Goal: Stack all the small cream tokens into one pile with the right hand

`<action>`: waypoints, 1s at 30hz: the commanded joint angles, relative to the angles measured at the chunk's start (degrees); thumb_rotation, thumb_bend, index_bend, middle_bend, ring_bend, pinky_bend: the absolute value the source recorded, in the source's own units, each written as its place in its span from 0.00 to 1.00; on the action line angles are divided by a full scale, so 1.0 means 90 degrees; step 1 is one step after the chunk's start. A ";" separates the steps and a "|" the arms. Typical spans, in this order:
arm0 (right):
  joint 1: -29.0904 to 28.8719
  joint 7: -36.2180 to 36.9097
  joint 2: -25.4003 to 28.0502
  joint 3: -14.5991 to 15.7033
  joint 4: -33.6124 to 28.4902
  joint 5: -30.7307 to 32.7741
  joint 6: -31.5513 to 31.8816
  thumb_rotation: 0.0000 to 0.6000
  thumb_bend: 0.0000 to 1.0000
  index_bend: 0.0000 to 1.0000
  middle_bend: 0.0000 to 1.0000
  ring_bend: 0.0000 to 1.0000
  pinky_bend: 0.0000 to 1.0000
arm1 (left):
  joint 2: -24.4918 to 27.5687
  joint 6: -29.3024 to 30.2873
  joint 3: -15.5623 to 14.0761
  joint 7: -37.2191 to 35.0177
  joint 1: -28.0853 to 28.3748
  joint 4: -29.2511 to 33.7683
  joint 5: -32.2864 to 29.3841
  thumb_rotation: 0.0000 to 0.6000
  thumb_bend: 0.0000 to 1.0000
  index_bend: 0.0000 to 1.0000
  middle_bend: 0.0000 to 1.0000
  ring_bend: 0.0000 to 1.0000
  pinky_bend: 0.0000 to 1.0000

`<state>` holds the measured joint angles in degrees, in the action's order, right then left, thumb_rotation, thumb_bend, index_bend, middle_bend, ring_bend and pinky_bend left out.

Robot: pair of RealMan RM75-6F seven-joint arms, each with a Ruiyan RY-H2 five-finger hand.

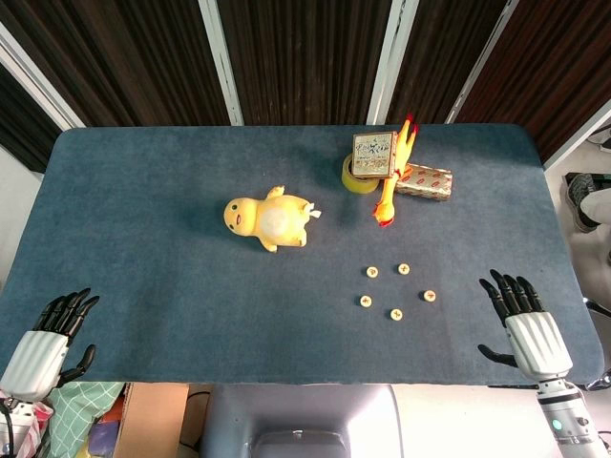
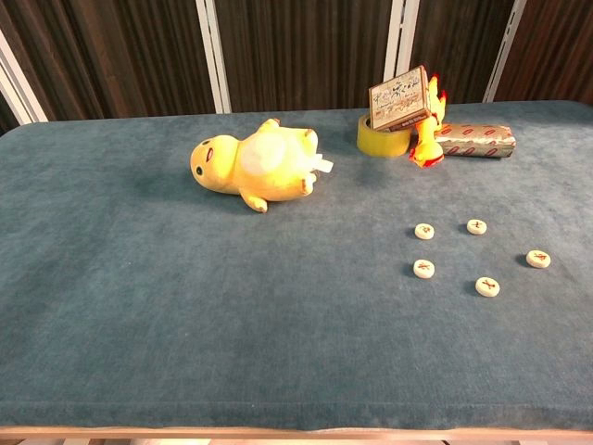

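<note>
Several small cream tokens with red marks lie scattered flat on the blue cloth, none stacked: one (image 1: 372,272), another (image 1: 404,269), one at the right (image 1: 430,296), and two nearer ones (image 1: 366,301) (image 1: 395,314). The chest view shows the same tokens (image 2: 424,231) (image 2: 477,226) (image 2: 538,259) (image 2: 423,269) (image 2: 487,286). My right hand (image 1: 527,320) hovers open at the table's near right edge, fingers spread, right of the tokens and apart from them. My left hand (image 1: 48,336) hovers open at the near left corner. Neither hand appears in the chest view.
A yellow plush duck (image 1: 270,218) lies on its back mid-table. At the back right sit a tape roll (image 1: 355,176), a small patterned box (image 1: 373,154), a rubber chicken (image 1: 393,176) and a wrapped red-and-white box (image 1: 425,181). The table's blue cloth (image 1: 172,267) reaches its edges.
</note>
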<state>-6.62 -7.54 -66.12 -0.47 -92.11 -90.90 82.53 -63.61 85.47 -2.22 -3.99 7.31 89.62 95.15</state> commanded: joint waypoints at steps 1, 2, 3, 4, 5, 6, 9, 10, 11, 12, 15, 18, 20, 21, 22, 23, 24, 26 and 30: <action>0.0018 0.0049 0.0036 0.0004 0.0033 0.0017 0.0013 1.00 0.11 0.00 0.00 0.00 0.00 | -0.0055 0.0015 -0.0018 0.0085 0.0017 0.0016 0.0093 1.00 0.45 0.00 0.00 0.00 0.09; 0.0020 0.0086 0.0046 0.0015 0.0046 -0.0005 0.0018 1.00 0.11 0.00 0.00 0.00 0.00 | -0.0070 -0.0007 -0.0023 0.0102 0.0028 0.0022 0.0098 1.00 0.45 0.00 0.00 0.00 0.09; 0.0018 0.0098 0.0047 0.0024 0.0062 -0.0017 0.0009 1.00 0.11 0.00 0.00 0.00 0.00 | -0.0075 -0.0025 -0.0022 0.0118 0.0037 0.0035 0.0095 1.00 0.45 0.00 0.00 0.00 0.09; 0.0006 0.0109 0.0040 0.0037 0.0082 -0.0026 -0.0021 1.00 0.11 0.00 0.00 0.00 0.00 | -0.0083 -0.0032 -0.0022 0.0139 0.0041 0.0043 0.0095 1.00 0.45 0.00 0.00 0.00 0.09; -0.0014 0.0121 0.0025 0.0044 0.0099 -0.0044 -0.0052 1.00 0.11 0.00 0.00 0.00 0.00 | -0.0082 -0.0035 -0.0026 0.0155 0.0043 0.0048 0.0102 1.00 0.45 0.00 0.00 0.00 0.09; -0.0046 0.0118 0.0000 0.0047 0.0125 -0.0067 -0.0094 1.00 0.11 0.00 0.00 0.00 0.00 | -0.0076 -0.0035 -0.0029 0.0146 0.0052 0.0050 0.0120 1.00 0.45 0.00 0.00 0.00 0.09; -0.0231 -0.0019 -0.0164 0.0046 0.0240 -0.0184 -0.0320 1.00 0.11 0.00 0.00 0.00 0.00 | -0.0049 -0.0023 -0.0021 -0.0004 0.0080 0.0018 0.0146 1.00 0.45 0.00 0.00 0.00 0.09; -0.0333 -0.0075 -0.0215 0.0056 0.0285 -0.0253 -0.0453 1.00 0.11 0.01 0.00 0.00 0.00 | -0.0042 -0.0042 -0.0019 -0.0043 0.0088 0.0006 0.0128 1.00 0.45 0.00 0.00 0.00 0.09; -0.0496 -0.0155 -0.0258 0.0070 0.0319 -0.0314 -0.0703 1.00 0.11 0.02 0.00 0.00 0.00 | -0.0025 -0.0071 -0.0013 -0.0084 0.0098 0.0001 0.0093 1.00 0.45 0.00 0.00 0.00 0.09; -0.0631 -0.0223 -0.0288 0.0061 0.0332 -0.0337 -0.0903 1.00 0.11 0.06 0.00 0.00 0.00 | -0.0017 -0.0083 -0.0007 -0.0079 0.0097 -0.0004 0.0061 1.00 0.45 0.00 0.00 0.00 0.09; -0.1137 -0.0420 -0.0469 -0.0003 0.0441 -0.0361 -0.1642 1.00 0.12 0.18 0.00 0.00 0.00 | -0.0017 -0.0054 0.0028 0.0060 0.0050 -0.0024 -0.0057 1.00 0.45 0.00 0.00 0.00 0.09; -0.1517 -0.0633 -0.0743 -0.0081 0.0633 -0.0322 -0.2152 1.00 0.16 0.27 0.00 0.00 0.00 | 0.0042 0.0000 0.0005 0.0046 -0.0006 0.0021 -0.0077 1.00 0.45 0.00 0.00 0.00 0.09; -0.1725 -0.0726 -0.0990 -0.0113 0.0822 -0.0305 -0.2407 1.00 0.20 0.32 0.00 0.00 0.00 | 0.0091 0.0086 -0.0010 -0.0032 -0.0048 0.0031 -0.0046 1.00 0.45 0.00 0.00 0.00 0.09; -0.1801 -0.0746 -0.1089 -0.0123 0.0906 -0.0289 -0.2500 1.00 0.23 0.34 0.00 0.00 0.00 | 0.0105 0.0131 -0.0012 -0.0060 -0.0068 0.0027 -0.0032 1.00 0.45 0.00 0.00 0.00 0.09; -0.1890 -0.0777 -0.1206 -0.0134 0.1009 -0.0270 -0.2604 1.00 0.25 0.37 0.00 0.00 0.00 | 0.0120 0.0181 -0.0017 -0.0097 -0.0090 0.0016 -0.0011 1.00 0.45 0.00 0.00 0.00 0.09; -0.1950 -0.0781 -0.1292 -0.0140 0.1086 -0.0278 -0.2648 1.00 0.27 0.39 0.00 0.00 0.00 | 0.0131 0.0206 -0.0023 -0.0122 -0.0102 0.0008 0.0005 1.00 0.45 0.00 0.00 0.00 0.09; -0.1999 -0.0768 -0.1376 -0.0140 0.1170 -0.0292 -0.2672 1.00 0.29 0.41 0.00 0.00 0.00 | 0.0141 0.0226 -0.0031 -0.0143 -0.0111 0.0003 0.0021 1.00 0.45 0.00 0.00 0.00 0.09; -0.2077 -0.0741 -0.1528 -0.0135 0.1331 -0.0315 -0.2682 1.00 0.32 0.45 0.00 0.00 0.00 | 0.0154 0.0272 -0.0043 -0.0187 -0.0129 -0.0002 0.0062 1.00 0.45 0.00 0.00 0.00 0.09; -0.2137 -0.0689 -0.1701 -0.0108 0.1574 -0.0298 -0.2645 1.00 0.39 0.49 0.00 0.00 0.00 | 0.0143 0.0267 -0.0057 -0.0190 -0.0124 -0.0010 0.0105 1.00 0.45 0.00 0.00 0.00 0.09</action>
<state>-25.58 -13.88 -80.98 -1.51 -78.44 -93.64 58.73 -62.31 87.87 -2.71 -5.72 6.19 89.55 96.08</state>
